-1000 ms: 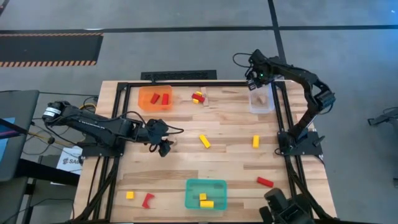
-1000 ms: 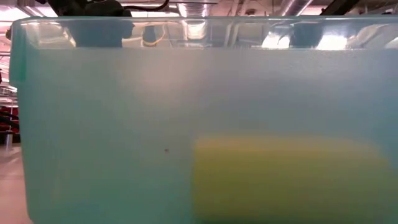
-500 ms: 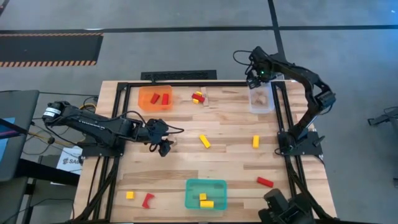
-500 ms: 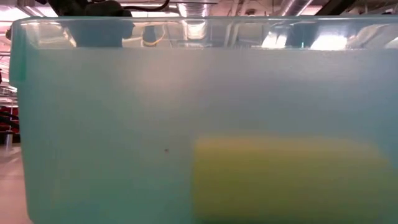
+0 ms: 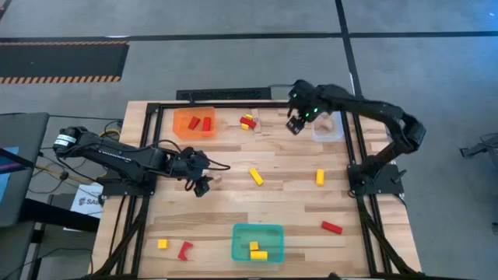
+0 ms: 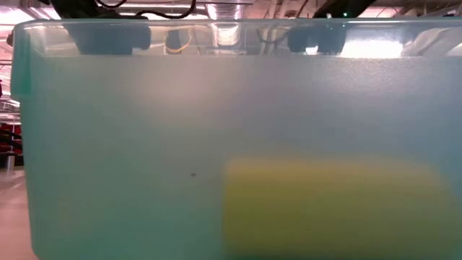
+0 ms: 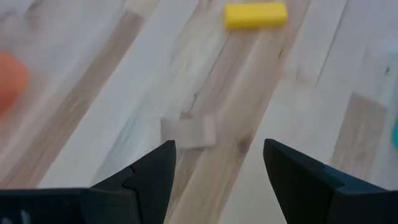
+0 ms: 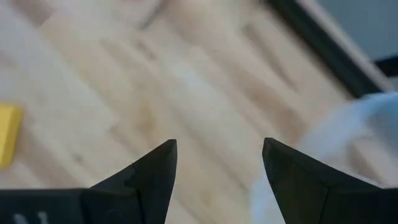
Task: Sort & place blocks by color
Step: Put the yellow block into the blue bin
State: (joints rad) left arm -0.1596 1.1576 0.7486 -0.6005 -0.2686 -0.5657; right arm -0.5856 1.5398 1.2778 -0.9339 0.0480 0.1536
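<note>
Blocks: I see small oblong pieces in bright red, bright yellow and pale wood, scattered over the desk (image 5: 233,198) and partly in trays.
Orange tray (image 5: 194,123): far left of the desk, two red blocks (image 5: 201,123) inside.
Teal tray (image 5: 257,242): near edge, middle, with two yellow blocks (image 5: 257,251) in it; in the low view its wall (image 6: 144,144) fills my whole picture with one yellow block (image 6: 332,206) behind it.
Clear tray (image 5: 327,128): far right; a pale wooden piece lies in it.
Loose yellow: one block mid-desk (image 5: 256,176), one to its right (image 5: 320,177), one at the near left corner (image 5: 163,243).
Loose red: one beside that near-left yellow (image 5: 184,250), one near right (image 5: 331,227).
Far cluster (image 5: 248,121): red and yellow pieces touching, between the orange and clear trays.
Pale block (image 7: 188,131): lying flat on the wood just ahead of the left fingers, a yellow block (image 7: 255,14) farther on.
Left gripper (image 5: 202,184): low over the desk's left middle, fingers spread wide, holding nothing.
Right gripper (image 5: 295,125): above the far side, just left of the clear tray, fingers wide apart and empty.
Desk: light wooden planks in a black frame.
Room: grey floor with a dark seam; striped mat (image 5: 62,61) at far left.
</note>
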